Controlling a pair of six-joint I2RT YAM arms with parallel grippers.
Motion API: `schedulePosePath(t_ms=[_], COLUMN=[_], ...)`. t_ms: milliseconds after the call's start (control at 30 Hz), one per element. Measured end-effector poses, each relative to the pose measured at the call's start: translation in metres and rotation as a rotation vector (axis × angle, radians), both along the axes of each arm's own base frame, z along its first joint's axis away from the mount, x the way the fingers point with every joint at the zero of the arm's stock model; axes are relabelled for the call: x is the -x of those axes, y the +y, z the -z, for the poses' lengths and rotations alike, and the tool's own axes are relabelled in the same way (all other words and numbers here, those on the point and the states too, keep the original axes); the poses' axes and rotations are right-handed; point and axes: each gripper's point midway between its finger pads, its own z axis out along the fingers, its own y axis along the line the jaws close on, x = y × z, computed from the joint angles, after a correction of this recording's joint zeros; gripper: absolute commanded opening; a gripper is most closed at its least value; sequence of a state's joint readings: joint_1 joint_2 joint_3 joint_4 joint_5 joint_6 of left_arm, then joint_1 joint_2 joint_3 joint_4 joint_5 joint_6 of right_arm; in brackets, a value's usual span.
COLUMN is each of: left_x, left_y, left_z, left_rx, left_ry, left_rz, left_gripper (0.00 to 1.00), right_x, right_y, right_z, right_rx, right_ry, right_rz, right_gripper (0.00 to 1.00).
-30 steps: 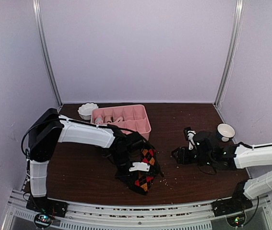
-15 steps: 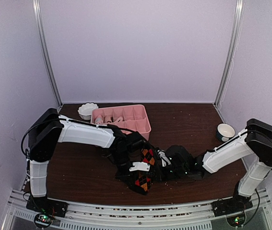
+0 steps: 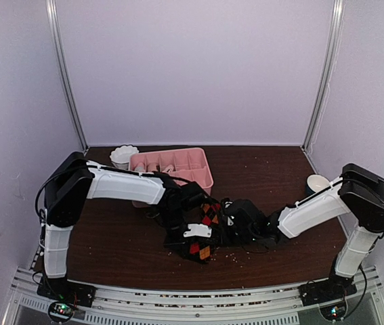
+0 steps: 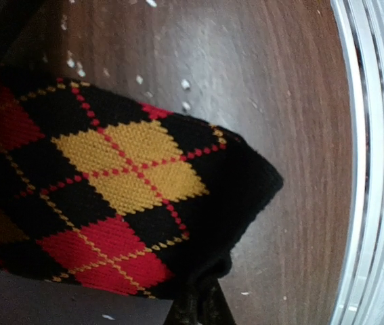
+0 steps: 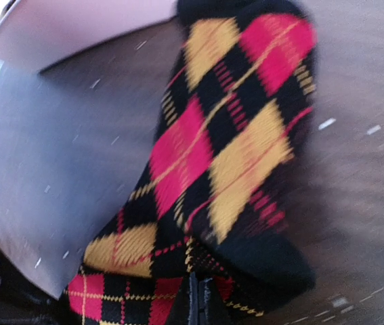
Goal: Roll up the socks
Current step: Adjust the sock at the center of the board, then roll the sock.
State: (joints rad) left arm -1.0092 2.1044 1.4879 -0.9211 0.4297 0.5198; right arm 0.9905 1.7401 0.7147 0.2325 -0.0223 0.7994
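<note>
The socks show as a black bundle with red, orange and yellow argyle diamonds, lying on the dark wooden table near its front middle. My left gripper comes in from the left and is shut on the bundle's near part. In the left wrist view its dark fingertips pinch the black edge of the socks. My right gripper reaches in from the right. It is shut on the lower edge of the socks, its fingers pressed together in the fabric. No cream-white socks show on the table.
A pink compartment tray stands behind the left arm, with a fluted white bowl at its left end. A small white cup sits at the right side. The metal rail runs along the table's front edge.
The right arm has moved a short way in and down to the socks, and its jaws have gone from open to shut on them. The left gripper and socks shifted slightly back.
</note>
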Motion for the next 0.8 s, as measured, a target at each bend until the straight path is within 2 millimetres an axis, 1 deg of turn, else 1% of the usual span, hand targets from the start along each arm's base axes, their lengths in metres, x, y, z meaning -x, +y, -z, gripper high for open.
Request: schedulePosePath(t_ms=[100,267,333,400,433,500,567,667,767,800], left_x=[-0.012,-0.030,-0.031,-0.029,-0.028,-0.025,-0.022,-0.018,-0.015,-0.014], left_y=[-0.013,-0.026,-0.028,-0.031,-0.032,-0.034,-0.036,-0.038,-0.039,-0.039], left_z=[-0.002,-0.001,-0.001,-0.001,0.000,0.000,0.000,0.000,0.000,0.000], left_rx=[0.020,0.026,0.023,0.029,0.033,0.037,0.041,0.045,0.046,0.045], left_ry=[-0.033,-0.052,-0.037,-0.020,-0.014,0.004,0.022,0.053,0.082,0.092], left_rz=[-0.001,-0.005,0.001,0.004,0.004,-0.007,-0.015,-0.029,-0.046,-0.052], left_gripper=[0.00,0.00,0.00,0.00,0.00,0.00,0.00,0.00,0.00,0.00], right_x=[-0.015,-0.030,-0.033,-0.031,-0.027,-0.018,-0.004,0.012,0.035,0.046], right_y=[-0.011,-0.023,-0.026,-0.030,-0.033,-0.037,-0.043,-0.048,-0.055,-0.055], right_z=[0.000,-0.001,-0.003,-0.005,-0.007,-0.012,-0.022,-0.028,-0.027,-0.027], right_rx=[0.014,0.059,0.069,0.068,0.060,0.035,-0.009,-0.056,-0.077,-0.079], right_ry=[-0.017,-0.043,-0.059,-0.074,-0.083,-0.096,-0.130,-0.162,-0.205,-0.228], right_rz=[0.052,0.076,0.075,0.074,0.069,0.058,0.028,-0.005,-0.059,-0.095], right_gripper=[0.00,0.14,0.22,0.31,0.36,0.43,0.48,0.53,0.54,0.54])
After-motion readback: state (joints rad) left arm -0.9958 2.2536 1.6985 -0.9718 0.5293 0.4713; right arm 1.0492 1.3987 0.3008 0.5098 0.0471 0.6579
